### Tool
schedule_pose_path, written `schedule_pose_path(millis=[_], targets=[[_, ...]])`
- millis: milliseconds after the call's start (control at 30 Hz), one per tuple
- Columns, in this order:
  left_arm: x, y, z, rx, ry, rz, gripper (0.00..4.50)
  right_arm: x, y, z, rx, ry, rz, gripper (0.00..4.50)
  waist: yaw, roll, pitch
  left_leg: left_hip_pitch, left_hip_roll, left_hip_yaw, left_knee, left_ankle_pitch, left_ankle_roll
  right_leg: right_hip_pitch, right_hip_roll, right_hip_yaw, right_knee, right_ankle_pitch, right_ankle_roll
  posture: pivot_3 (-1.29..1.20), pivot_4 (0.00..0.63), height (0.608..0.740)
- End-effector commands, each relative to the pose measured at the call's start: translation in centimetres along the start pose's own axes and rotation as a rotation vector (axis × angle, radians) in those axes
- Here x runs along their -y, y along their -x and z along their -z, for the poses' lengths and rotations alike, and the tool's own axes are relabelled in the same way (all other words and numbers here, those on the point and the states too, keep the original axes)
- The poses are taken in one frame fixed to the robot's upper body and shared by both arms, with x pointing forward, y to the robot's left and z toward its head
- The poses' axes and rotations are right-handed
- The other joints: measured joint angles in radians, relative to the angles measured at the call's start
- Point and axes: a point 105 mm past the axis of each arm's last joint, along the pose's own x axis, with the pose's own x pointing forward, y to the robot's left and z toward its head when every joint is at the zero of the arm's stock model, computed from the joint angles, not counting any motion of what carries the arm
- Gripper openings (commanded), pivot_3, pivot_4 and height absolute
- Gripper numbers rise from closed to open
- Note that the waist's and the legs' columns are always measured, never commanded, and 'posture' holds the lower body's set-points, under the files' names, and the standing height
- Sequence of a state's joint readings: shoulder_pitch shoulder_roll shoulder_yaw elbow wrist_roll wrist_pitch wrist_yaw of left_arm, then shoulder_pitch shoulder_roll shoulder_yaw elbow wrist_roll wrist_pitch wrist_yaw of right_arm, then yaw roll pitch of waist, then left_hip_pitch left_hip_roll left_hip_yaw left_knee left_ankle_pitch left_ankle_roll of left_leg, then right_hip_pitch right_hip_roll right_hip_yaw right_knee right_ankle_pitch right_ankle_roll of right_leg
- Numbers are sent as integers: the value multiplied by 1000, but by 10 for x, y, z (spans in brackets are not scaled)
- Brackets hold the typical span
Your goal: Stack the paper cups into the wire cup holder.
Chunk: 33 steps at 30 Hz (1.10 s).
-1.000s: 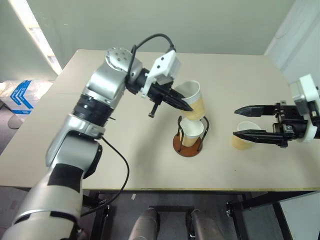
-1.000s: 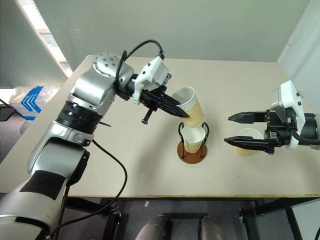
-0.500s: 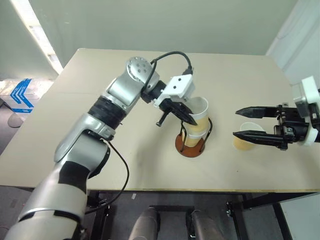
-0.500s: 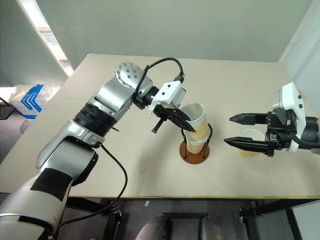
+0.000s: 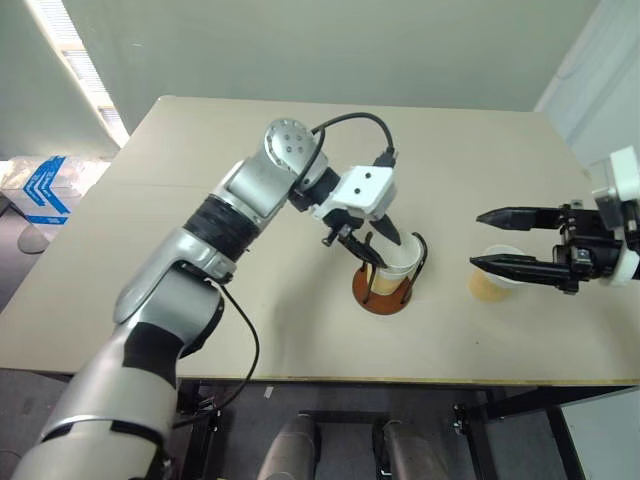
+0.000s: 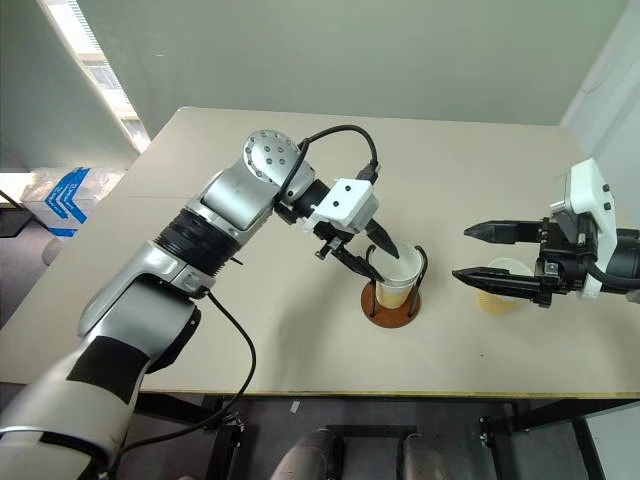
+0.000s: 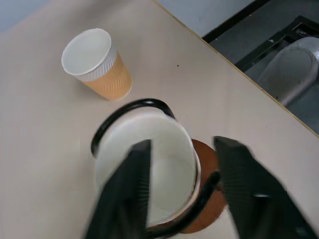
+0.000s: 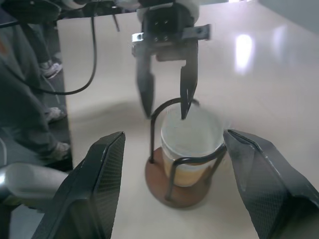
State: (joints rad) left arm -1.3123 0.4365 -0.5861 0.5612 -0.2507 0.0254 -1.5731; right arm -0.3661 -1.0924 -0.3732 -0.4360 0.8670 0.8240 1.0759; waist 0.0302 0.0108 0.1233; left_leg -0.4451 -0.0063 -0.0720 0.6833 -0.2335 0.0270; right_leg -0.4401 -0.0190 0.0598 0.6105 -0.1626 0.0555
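Near the centre of the head views, the wire cup holder [image 5: 382, 290] stands on the beige table [image 5: 250, 300], its reddish-brown disc base flat and its black wire loops upright. Nested paper cups [image 5: 392, 268] sit inside the loops, the white rim of the top one level with the loop tops. The left pincer [image 5: 372, 250] hangs just above and to the left of that rim, angled down toward it, its two black fingers spread apart: one finger [image 7: 130, 189] lies over the cup's mouth and the other stands outside the holder's rim, over the base, neither one squeezing the cup wall.

At the right of the frame, a third paper cup [image 5: 490, 285] stands upright on the table, well apart from the holder. The right pincer [image 5: 495, 240] hovers level over it with its fingers wide open, one above the cup's far side and one across its near rim, holding nothing. In the left wrist view this lone cup [image 7: 97, 64] stands beyond the holder.
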Motion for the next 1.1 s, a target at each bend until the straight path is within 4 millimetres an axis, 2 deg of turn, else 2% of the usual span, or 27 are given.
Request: schedule_pose_path(millis=[33,133,233,267,367,567,700,900,1100], targets=[[-17,21,-28,68,-25,-72,3522,9,3,-7,6,27,52,3335,0,0,0,0,0,0,0,0,0,0,0,0,0,0,0,0,150,740],[-25,40,-46,162,-2,-144,4462,23,4,-1,-45,25,135,3335,-1,0,0,0,0,0,0,0,0,0,0,0,0,0,0,0,150,740],[-24,72,-49,296,90,-259,4462,44,8,27,-264,27,298,3335,-1,2,0,0,0,0,-1,0,1,0,0,0,0,0,0,0,150,740],[-23,78,-49,321,106,-280,4462,47,10,32,-297,27,324,3335,-3,3,0,0,0,0,-1,-1,1,0,0,0,0,0,0,0,150,740],[-10,89,-38,349,173,-311,4462,43,6,39,-338,43,284,3335,-4,5,-1,1,1,0,-1,0,1,-1,0,0,0,0,1,0,150,740],[26,106,0,259,295,-378,4462,39,6,53,-463,110,218,3335,-6,6,-1,1,1,1,-1,0,1,-1,0,0,1,0,2,0,150,740],[40,117,16,211,340,-447,4462,39,7,61,-509,114,196,3335,-1,6,-1,0,0,1,0,0,0,-1,0,0,0,0,1,0,150,740],[49,126,30,148,362,-514,4462,45,12,84,-598,115,177,3335,0,6,-1,1,0,1,0,0,1,-1,-1,1,0,0,0,0,150,740],[50,130,34,127,365,-545,4462,54,17,100,-655,137,166,3335,-4,6,-1,1,0,0,0,1,1,-1,0,0,1,2,-2,0,150,740]])
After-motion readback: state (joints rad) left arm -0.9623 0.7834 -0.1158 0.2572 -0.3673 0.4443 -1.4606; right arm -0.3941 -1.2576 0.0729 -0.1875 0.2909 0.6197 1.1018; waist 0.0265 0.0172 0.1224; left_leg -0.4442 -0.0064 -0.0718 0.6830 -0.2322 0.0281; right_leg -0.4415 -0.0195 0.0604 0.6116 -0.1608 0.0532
